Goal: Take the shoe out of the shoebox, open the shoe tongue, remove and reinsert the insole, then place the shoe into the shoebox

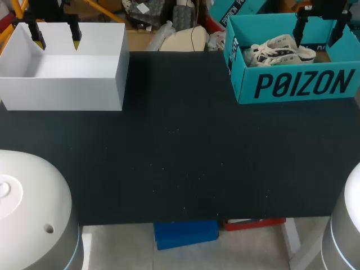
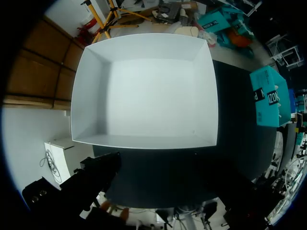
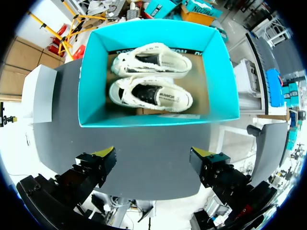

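The shoe lies beside its twin inside the teal shoebox at the far right corner of the surface. The right pincer hangs above the shoebox, fingers apart. The left pincer, fingers also apart, hovers over a white box at the far left corner.

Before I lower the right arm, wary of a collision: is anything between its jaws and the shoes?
Nothing visible. The right gripper hangs, jaws open, above the open shoebox; both shoes lie exposed inside.
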Tool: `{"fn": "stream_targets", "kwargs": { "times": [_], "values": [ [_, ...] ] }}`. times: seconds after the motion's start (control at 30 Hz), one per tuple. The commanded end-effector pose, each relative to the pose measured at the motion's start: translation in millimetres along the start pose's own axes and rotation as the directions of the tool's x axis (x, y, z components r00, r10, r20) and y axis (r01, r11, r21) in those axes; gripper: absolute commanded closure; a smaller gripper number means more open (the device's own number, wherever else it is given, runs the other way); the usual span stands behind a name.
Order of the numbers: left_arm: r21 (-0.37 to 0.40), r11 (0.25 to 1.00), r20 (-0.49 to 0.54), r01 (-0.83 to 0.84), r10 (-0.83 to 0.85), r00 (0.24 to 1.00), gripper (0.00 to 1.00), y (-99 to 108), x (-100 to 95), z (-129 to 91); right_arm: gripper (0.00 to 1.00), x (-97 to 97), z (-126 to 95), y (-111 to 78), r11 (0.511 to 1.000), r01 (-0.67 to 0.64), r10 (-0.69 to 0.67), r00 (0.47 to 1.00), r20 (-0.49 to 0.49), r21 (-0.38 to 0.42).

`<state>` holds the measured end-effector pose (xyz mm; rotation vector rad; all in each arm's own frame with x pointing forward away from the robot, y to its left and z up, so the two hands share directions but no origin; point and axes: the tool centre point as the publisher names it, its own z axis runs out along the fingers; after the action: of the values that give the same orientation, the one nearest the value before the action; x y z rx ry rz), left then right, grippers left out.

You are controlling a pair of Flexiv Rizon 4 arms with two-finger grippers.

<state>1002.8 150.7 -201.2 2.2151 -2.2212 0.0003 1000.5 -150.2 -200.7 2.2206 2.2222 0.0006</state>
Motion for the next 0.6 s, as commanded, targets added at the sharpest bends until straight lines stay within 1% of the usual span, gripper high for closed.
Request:
{"fn": "stream_targets", "kwargs": {
  "times": [0.03,0.37,0.4,0.43,0.47,0.5,0.53,0.57,0.6],
  "values": [
    [-0.001,1.0,0.002,0.002,-0.002,1.0,0.0,1,0.5,-1,0.0,0.1,0,-0.2,1.0,0.0,0.0,1.0,0.001,0.0],
    [-0.001,1.0,0.002,0.002,-0.002,1.0,0.0,1,0.5,-1,0.0,0.1,0,-0.2,1.0,0.0,0.0,1.0,0.001,0.0],
    [-0.001,1.0,0.002,0.002,-0.002,1.0,0.0,1,0.5,-1,0.0,-1.3,-1,1.0,0.998,0.058,-0.058,0.998,-0.015,-0.012],
    [-0.001,1.0,0.002,0.002,-0.002,1.0,0.0,1,0.5,-1,0.0,-1.6,-2,2.9,0.989,0.144,-0.145,0.989,-0.016,-0.016],
    [-0.001,1.0,0.002,0.002,-0.002,1.0,0.0,1,0.5,-1,0.0,-1.2,-4,3.9,0.971,0.237,-0.237,0.971,-0.004,-0.015],
    [-0.001,1.0,0.002,0.002,-0.002,1.0,0.0,1,0.5,-1,0.0,-1.1,-5,4.7,0.943,0.33,-0.331,0.944,-0.004,-0.027],
    [-0.001,1.0,0.002,0.002,-0.002,1.0,0.0,1,0.5,-1,0.0,-0.8,-9,4.7,0.892,0.45,-0.451,0.893,-0.01,-0.054],
    [-0.001,1.0,0.002,0.002,-0.002,1.0,0.0,1,0.5,-1,0.0,-0.6,-11,3.7,0.808,0.587,-0.588,0.809,0.004,-0.053],
    [-0.001,1.0,0.002,0.002,-0.002,1.0,0.0,1,0.5,-1,0.0,-0.1,-13,0.9,0.688,0.724,-0.724,0.69,0.032,-0.049]
  ]
}}
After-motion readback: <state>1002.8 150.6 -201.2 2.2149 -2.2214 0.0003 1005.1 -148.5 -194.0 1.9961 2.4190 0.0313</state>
